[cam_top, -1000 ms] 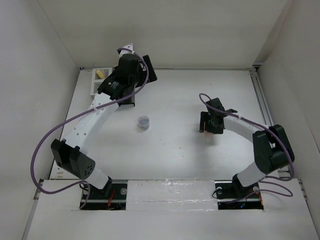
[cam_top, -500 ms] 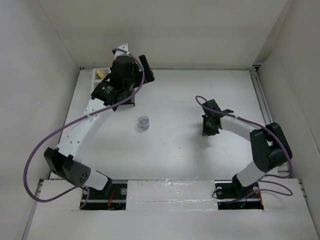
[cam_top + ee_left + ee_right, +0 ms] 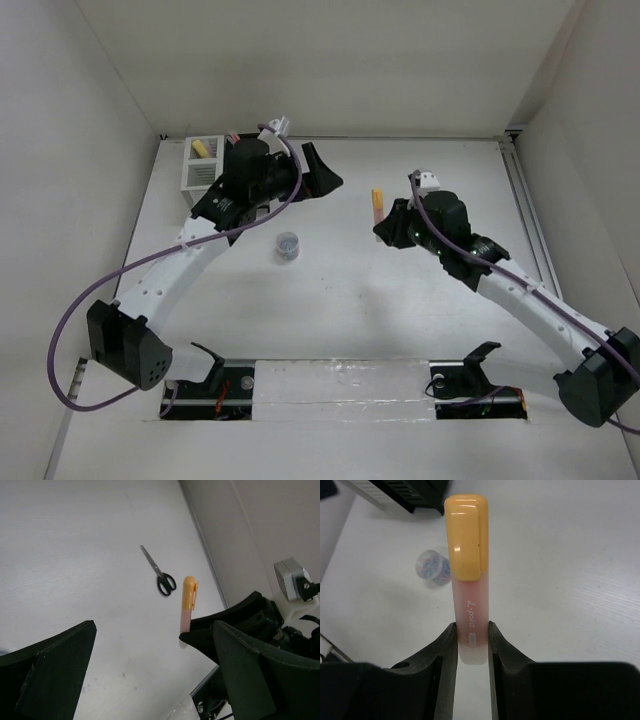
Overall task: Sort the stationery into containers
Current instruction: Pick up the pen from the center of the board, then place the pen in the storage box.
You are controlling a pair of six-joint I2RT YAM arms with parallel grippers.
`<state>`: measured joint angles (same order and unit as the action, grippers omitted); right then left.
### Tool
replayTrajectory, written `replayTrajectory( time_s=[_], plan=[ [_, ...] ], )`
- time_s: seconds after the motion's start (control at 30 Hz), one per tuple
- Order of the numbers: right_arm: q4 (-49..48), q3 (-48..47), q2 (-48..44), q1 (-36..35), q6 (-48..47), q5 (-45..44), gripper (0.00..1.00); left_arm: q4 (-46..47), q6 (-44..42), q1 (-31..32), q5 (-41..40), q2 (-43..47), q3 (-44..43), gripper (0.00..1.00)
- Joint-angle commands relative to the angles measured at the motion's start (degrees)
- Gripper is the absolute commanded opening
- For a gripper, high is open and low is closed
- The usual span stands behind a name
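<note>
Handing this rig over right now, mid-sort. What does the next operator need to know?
Left gripper: open, empty, near the white box.
Right gripper: shut on the orange-capped marker, held off the table.
On the table: scissors and the round item.
Done: a yellow pen lies in the white box; nothing else can be made out inside.
To do: box the marker, then the scissors and round item.

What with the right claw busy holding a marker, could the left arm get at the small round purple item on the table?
Probably yes. The left claw is open and empty, and the small round greyish-purple item sits in the open close by, with nothing between them.
</note>
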<state>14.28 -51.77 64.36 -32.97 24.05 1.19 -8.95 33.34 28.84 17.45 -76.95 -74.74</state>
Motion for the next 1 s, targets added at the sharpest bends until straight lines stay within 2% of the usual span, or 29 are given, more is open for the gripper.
replayTrajectory(
  time_s=[0.0,0.23,0.43,0.6,0.73,0.83,0.87,0.9,0.93,0.97],
  plan=[
    [-6.99,-3.06,0.59,-1.48,0.91,4.79,0.00,10.00,1.99,0.16,12.24,2.76,2.49,1.00],
    [-6.99,-10.45,4.02,-5.26,-1.11,6.81,0.00,18.96,5.68,0.16,16.73,3.91,7.85,1.00],
    [-9.27,-10.99,4.20,-7.19,-1.11,7.33,0.00,19.06,6.30,0.16,16.74,2.07,8.38,1.00],
    [-9.98,-10.99,4.72,-8.34,-1.11,8.65,0.00,17.92,5.77,0.16,14.98,0.84,8.91,0.90],
    [-11.03,-11.51,4.72,-8.86,-1.11,9.70,0.00,17.30,5.15,0.16,14.98,-0.92,7.86,0.69],
    [-11.56,-11.51,4.72,-9.39,-1.11,10.32,0.00,17.30,5.15,0.16,14.45,-1.45,7.86,0.60],
    [-11.56,-11.51,4.72,-9.39,-1.64,10.84,0.00,17.82,5.15,0.16,13.67,-1.97,7.86,0.53],
    [-11.56,-11.51,4.72,-9.39,-1.64,10.85,0.00,17.83,5.15,0.16,12.79,-1.98,7.86,0.44],
    [-11.56,-11.51,4.20,-9.39,-1.64,10.85,0.00,17.83,5.85,0.16,12.09,-1.98,7.86,0.15],
    [-11.56,-11.51,4.20,-9.39,-1.64,10.24,0.00,17.83,5.86,0.16,11.56,-1.98,7.33,0.00]
  ],
)
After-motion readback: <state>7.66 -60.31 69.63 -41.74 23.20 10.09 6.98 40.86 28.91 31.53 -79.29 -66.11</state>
